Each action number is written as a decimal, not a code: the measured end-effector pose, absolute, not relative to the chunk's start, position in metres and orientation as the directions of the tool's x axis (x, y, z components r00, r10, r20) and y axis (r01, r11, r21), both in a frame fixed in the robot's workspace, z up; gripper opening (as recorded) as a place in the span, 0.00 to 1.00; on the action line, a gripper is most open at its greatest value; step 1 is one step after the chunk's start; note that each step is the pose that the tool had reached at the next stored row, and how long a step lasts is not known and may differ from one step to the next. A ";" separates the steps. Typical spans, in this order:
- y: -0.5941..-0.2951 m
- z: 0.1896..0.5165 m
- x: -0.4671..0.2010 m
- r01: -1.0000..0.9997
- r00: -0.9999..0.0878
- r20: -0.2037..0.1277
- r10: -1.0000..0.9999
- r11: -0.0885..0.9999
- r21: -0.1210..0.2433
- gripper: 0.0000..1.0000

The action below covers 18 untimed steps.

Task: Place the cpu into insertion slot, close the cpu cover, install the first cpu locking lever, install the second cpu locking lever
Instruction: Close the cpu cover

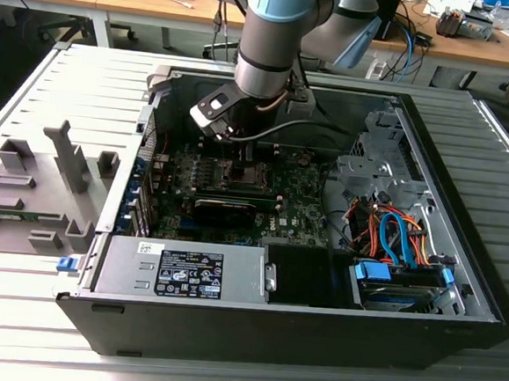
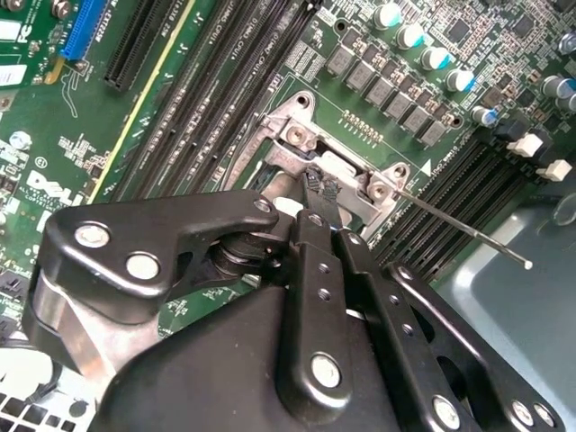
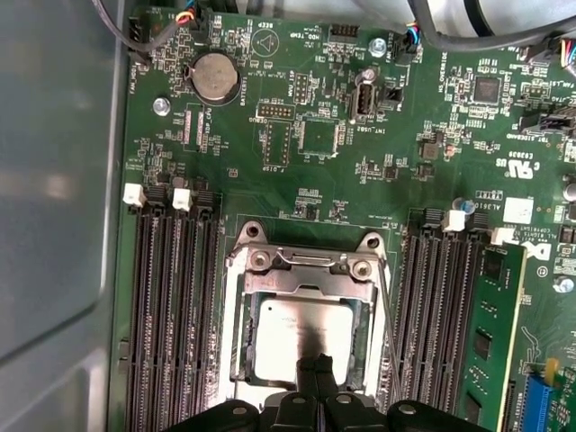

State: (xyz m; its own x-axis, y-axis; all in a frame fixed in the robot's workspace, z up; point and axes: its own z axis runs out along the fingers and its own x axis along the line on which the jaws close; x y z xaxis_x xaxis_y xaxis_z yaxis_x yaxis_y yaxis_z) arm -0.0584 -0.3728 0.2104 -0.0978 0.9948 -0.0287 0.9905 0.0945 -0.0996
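The cpu (image 3: pixel 310 328), a pale silvery square chip, lies seated in the insertion slot (image 3: pixel 238 364) on the green motherboard. Around it lies the cpu cover (image 3: pixel 306 268), a thin metal frame lowered over the chip's edges. My gripper (image 3: pixel 315 367) hangs directly over the chip, fingers pressed together with nothing visible between them. In the second wrist view the gripper (image 2: pixel 320 184) has its tips at the cover's hinge end (image 2: pixel 301 137). One thin wire locking lever (image 2: pixel 468 230) sticks out free beside the socket and runs along its side (image 3: pixel 387 315). In the exterior view the gripper (image 1: pixel 240 147) is down inside the case.
Black memory slots (image 3: pixel 175 306) flank the socket on both sides. A black graphics card (image 1: pixel 225 208) sits close to the socket, with the power supply (image 1: pixel 186 270) beyond it. Drive bays with orange and blue cables (image 1: pixel 392 237) fill the exterior view's right. A grey fixture (image 1: pixel 34 186) lies outside the case.
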 end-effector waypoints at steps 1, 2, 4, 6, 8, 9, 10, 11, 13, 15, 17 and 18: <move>-0.373 0.210 -0.059 0.991 -0.098 -0.029 0.995 0.094 -0.100 0.11; -0.373 0.210 -0.059 0.991 -0.098 -0.029 0.995 0.094 -0.100 0.11; -0.373 0.208 -0.060 0.991 -0.098 -0.029 0.995 0.095 -0.100 0.11; -0.373 0.208 -0.061 0.991 -0.098 -0.029 0.995 0.095 -0.100 0.11; -0.373 0.207 -0.061 0.991 -0.098 -0.029 0.995 0.094 -0.100 0.11; -0.373 0.206 -0.061 0.991 -0.098 -0.029 0.995 0.094 -0.100 0.11; -0.373 0.206 -0.061 0.991 -0.098 -0.029 0.995 0.094 -0.100 0.11; -0.373 0.206 -0.061 0.991 -0.098 -0.029 0.995 0.094 -0.100 0.11; -0.373 0.206 -0.061 0.991 -0.098 -0.029 0.995 0.094 -0.100 0.11; -0.373 0.207 -0.061 0.991 -0.098 -0.028 0.995 0.095 -0.099 0.11; -0.373 0.209 -0.061 0.991 -0.098 -0.029 0.995 0.094 -0.100 0.11; -0.373 0.209 -0.060 0.991 -0.098 -0.029 0.995 0.094 -0.100 0.11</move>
State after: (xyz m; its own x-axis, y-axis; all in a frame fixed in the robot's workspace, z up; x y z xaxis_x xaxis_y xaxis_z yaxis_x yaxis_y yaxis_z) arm -0.0602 -0.3728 0.2094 -0.0977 0.9948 -0.0286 0.9905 0.0944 -0.0995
